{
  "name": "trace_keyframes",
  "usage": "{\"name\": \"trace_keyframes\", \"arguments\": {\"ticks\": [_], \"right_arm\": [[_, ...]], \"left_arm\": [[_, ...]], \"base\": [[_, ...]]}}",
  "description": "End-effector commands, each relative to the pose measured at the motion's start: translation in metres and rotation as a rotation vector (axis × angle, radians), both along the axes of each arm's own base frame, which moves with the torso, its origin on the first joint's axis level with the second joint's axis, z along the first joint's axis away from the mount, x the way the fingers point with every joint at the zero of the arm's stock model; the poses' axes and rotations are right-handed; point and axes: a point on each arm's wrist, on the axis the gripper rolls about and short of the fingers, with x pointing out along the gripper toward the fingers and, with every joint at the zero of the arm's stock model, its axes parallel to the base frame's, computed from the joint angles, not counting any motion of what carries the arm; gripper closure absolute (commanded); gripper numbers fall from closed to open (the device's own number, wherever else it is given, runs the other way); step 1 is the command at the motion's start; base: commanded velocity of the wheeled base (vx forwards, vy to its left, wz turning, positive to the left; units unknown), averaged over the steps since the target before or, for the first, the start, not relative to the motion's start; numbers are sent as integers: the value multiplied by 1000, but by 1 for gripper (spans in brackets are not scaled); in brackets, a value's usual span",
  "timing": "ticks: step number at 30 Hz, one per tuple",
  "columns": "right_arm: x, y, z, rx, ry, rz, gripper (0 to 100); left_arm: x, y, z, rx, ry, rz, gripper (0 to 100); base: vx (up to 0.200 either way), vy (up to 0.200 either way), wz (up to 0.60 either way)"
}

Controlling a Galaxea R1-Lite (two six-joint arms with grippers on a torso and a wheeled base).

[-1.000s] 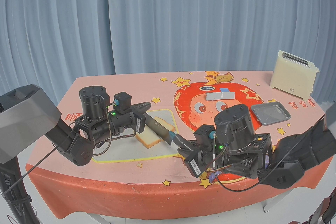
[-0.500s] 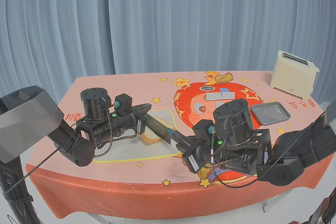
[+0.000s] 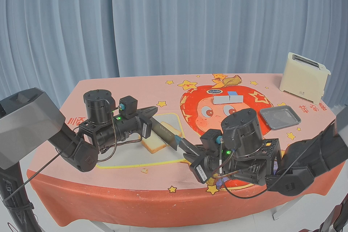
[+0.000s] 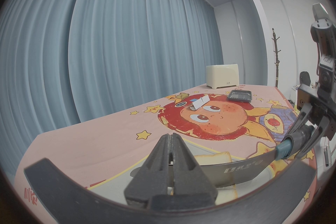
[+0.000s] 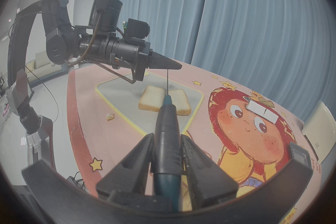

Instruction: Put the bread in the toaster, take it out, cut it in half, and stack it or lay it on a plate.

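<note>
A slice of bread (image 3: 156,139) lies on the pale cutting mat (image 3: 123,158) at the table's left. The knife (image 3: 165,131) stands on edge across the slice's middle, with bread (image 5: 151,98) showing on both sides of the blade. My right gripper (image 3: 191,152) is shut on the knife's dark handle (image 5: 167,123). My left gripper (image 3: 151,111) is shut with nothing in it, its tips just above the blade's (image 4: 241,169) far end. The cream toaster (image 3: 304,77) stands at the far right, and the grey plate (image 3: 280,117) lies near it.
Two small white blocks (image 3: 228,99) lie on the tablecloth's red face print. A bread crumb (image 3: 144,170) sits near the front edge of the mat. The right arm fills the table's front right part.
Half a second ago the right gripper had pushed the knife further across the bread; it has now drawn back to where it was before. The left gripper has barely moved.
</note>
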Motion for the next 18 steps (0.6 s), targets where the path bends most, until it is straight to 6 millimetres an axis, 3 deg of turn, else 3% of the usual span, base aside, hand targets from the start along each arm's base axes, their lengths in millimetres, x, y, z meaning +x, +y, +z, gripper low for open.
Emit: {"name": "trace_keyframes", "arguments": {"ticks": [1, 10, 18], "right_arm": [[2, 4, 5, 11, -12, 2, 100], [10, 9, 19, 49, -46, -2, 100], [3, 2, -7, -15, 14, -2, 100]], "left_arm": [[0, 1, -4, 4, 10, 4, 100], [1, 2, -8, 8, 20, 5, 100], [1, 0, -2, 1, 2, 0, 100]], "base": [[0, 0, 0], [0, 0, 0], [0, 0, 0]]}}
